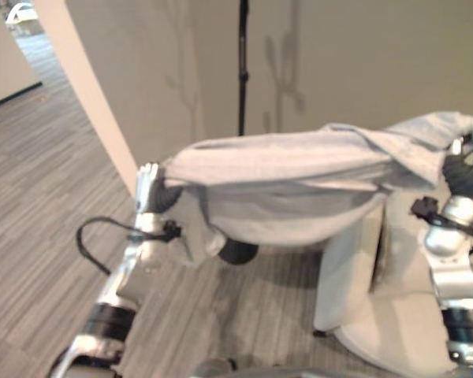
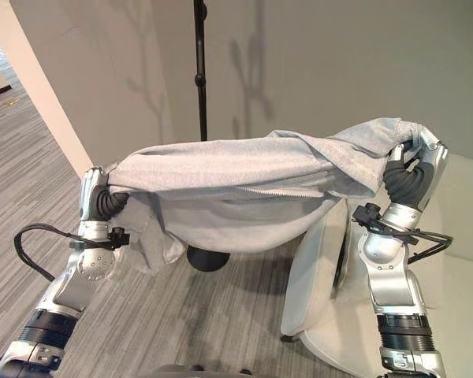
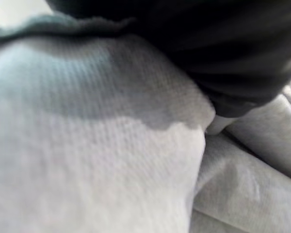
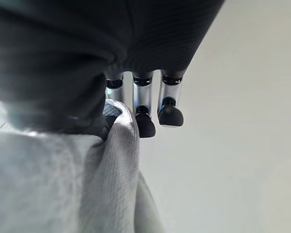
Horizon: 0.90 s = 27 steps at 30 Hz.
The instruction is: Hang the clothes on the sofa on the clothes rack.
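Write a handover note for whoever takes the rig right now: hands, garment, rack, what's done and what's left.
Left hand: on the grey garment's end, fingers closed on the cloth.
Right hand: fingers curled over the other end, gripping it.
The garment is lifted off the white sofa, stretched between both hands and sagging in the middle.
The black clothes rack pole stands behind it by the wall, with its base on the floor.
Done: pickup. Left: carry it to the rack and hang it.

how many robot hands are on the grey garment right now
2: the left hand grips one end of the grey garment, and the right hand holds the other end, raised above the sofa.
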Motion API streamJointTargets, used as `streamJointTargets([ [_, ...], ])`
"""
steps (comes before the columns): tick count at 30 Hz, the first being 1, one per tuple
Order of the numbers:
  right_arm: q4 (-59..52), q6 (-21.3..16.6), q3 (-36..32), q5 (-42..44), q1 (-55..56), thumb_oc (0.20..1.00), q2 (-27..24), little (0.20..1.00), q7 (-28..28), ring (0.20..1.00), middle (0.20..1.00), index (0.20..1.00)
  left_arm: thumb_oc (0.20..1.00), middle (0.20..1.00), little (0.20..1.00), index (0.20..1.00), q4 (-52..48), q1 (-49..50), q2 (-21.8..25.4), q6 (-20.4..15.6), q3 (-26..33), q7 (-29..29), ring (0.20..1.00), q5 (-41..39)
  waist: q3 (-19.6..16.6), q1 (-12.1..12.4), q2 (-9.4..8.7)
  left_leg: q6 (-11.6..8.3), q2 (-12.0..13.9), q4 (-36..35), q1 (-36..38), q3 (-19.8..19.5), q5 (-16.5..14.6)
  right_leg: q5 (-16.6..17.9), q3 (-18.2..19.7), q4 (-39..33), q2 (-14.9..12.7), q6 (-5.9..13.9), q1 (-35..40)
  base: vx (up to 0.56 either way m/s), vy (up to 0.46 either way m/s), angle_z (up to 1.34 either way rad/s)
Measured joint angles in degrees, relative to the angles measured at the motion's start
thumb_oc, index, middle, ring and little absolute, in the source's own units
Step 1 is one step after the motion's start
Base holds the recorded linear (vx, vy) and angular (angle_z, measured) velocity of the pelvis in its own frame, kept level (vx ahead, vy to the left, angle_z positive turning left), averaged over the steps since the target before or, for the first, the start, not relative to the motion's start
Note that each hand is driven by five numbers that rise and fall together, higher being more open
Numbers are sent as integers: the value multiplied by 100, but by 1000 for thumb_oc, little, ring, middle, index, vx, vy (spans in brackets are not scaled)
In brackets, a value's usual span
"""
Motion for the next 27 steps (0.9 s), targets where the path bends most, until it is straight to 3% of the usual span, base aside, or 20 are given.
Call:
streamJointTargets([
  [2, 9, -1, -47, 2, -6, 200, -10, 200, 20, 200, 200, 200, 200, 200, 200, 200, -58, -172, 59, 20, -1, 54, 200, -4, -23, -30, -59, 64, -2, -69, 45, -69, 18, -208, -24, 439, -15, 122, -176, 163, -142, 18],
  [3, 11, 2, -88, 1, -5, 200, -67, 200, 28, 200, 200, 200, 200, 200, 200, 200, -97, -257, 66, 20, -23, 101, 200, -6, -19, -124, -79, 99, 15, -55, 25, -163, 11, -354, 5, 948, -8, 343, -399, 161, -138, 39],
  [5, 15, 3, -143, 1, -9, 200, -139, 200, 39, 200, 200, 200, 200, 200, 200, 200, -97, -389, 67, 30, -38, 108, 200, -3, -29, -232, -111, 177, 28, -96, 37, -315, 74, -478, 27, 1609, 16, 533, -699, 159, -115, 39],
  [6, 36, -6, -153, 0, -95, 200, -177, 200, 43, 200, 200, 200, 200, 200, 200, 200, -107, -508, 133, 40, -39, 191, 200, -3, -89, -252, -221, 193, 31, -166, 102, -316, 210, -607, 197, 2020, 3, 677, -951, 108, -92, 15],
  [9, 65, -22, -139, -4, -425, 200, -212, 200, 21, 200, 200, 200, 200, 200, 200, 200, -115, -721, 353, 98, -29, 271, 200, 8, -211, -233, -397, 124, -3, -210, 8, -270, 273, -672, 243, 1386, -17, 454, -726, 131, -111, -10],
  [11, 181, -29, -76, 1, -748, 200, -240, 200, -26, 200, 200, 200, 200, 200, 200, 200, -99, -906, 529, 176, -42, 282, 200, 9, -219, -231, -398, 96, 23, -288, -66, -252, 346, -465, 123, 832, -4, 161, -572, 151, -77, -6],
  [12, 624, -54, 142, 21, -1082, 200, -415, 200, -52, 200, 200, 200, 200, 200, 200, 200, 23, -1188, 598, 222, -118, 288, 200, 9, -236, -262, -366, 73, 77, -376, -70, -249, 408, -229, 93, 427, 39, 160, -430, 196, -76, 0],
  [13, 807, -63, 251, 69, -1236, 200, -469, 200, -56, 200, 200, 200, 200, 200, 200, 200, 55, -1278, 604, 236, -126, 313, 200, 9, -246, -267, -329, 67, 132, -419, -56, -219, 411, -199, 90, 409, 57, 268, -479, 191, -72, -13],
  [14, 1022, -72, 388, 113, -1436, 200, -471, 200, -52, 200, 200, 200, 200, 200, 200, 200, 119, -1326, 616, 254, -109, 367, 200, 7, -196, -261, -180, 141, 227, -515, -4, -181, 389, -349, 13, 671, 81, 462, -672, 215, -33, -40],
  [15, 1189, -62, 536, 184, -1615, 200, -526, 200, -23, 200, 200, 200, 200, 200, 200, 200, 205, -1461, 597, 345, -151, 400, 200, 2, -211, -225, -66, 182, 347, -613, 19, -66, 414, -540, -385, 862, -34, 507, -1054, 222, -11, -49],
  [16, 1197, -70, 555, 220, -1645, 200, -577, 200, -23, 200, 200, 200, 200, 200, 200, 200, 208, -1536, 626, 358, -201, 425, 200, 6, -186, -205, 51, 217, 401, -649, 18, -23, 389, -357, -462, 625, -205, 662, -1323, 291, -19, -52],
  [18, 1395, -37, 705, 221, -1817, 200, -758, 200, -15, 200, 200, 200, 200, 200, 200, 200, 402, -1771, 667, 382, -236, 424, 200, 9, -152, -276, 110, 202, 445, -665, 104, 98, 348, 191, -879, -219, -730, 955, -1844, 268, -6, -31],
  [21, 1554, 46, 818, 220, -1849, 200, -827, 200, -13, 200, 200, 200, 200, 200, 200, 200, 622, -1829, 721, 388, -277, 434, 200, 59, -154, -304, 83, 31, 452, -802, 570, 239, 181, 496, -1138, -676, -1091, 978, -2051, 349, 36, -23],
  [23, 1921, 66, 1000, 231, -1997, 200, -1018, 200, -22, 200, 200, 200, 200, 200, 200, 200, 809, -1970, 747, 399, -476, 443, 200, 74, -222, -318, 42, -114, 504, -805, 771, 194, 39, 439, -1273, -195, -1082, 1048, -1968, 354, 75, 16],
  [24, 2130, 122, 1055, 252, -2054, 200, -1162, 200, 0, 200, 200, 200, 200, 200, 200, 200, 864, -2156, 803, 420, -679, 449, 200, 109, -327, -308, -169, -344, 444, -805, 870, 102, -110, 296, -1218, 75, -1048, 994, -1754, 522, 128, 26],
  [25, 2382, 181, 1156, 281, -2230, 200, -1225, 200, 9, 200, 200, 200, 200, 200, 200, 200, 904, -2180, 780, 419, -742, 462, 200, 157, -345, -320, -51, -432, 565, -798, 1041, 60, -158, 567, -1267, 63, -899, 887, -1674, 638, 154, 18],
  [27, 2529, 313, 1256, 356, -2359, 200, -1267, 200, 28, 200, 200, 200, 200, 200, 200, 200, 1014, -2324, 778, 473, -923, 459, 200, 223, -431, -325, 172, -483, 741, -802, 1151, 42, -206, 588, -1296, -12, -608, 858, -1533, 370, 104, 6],
])
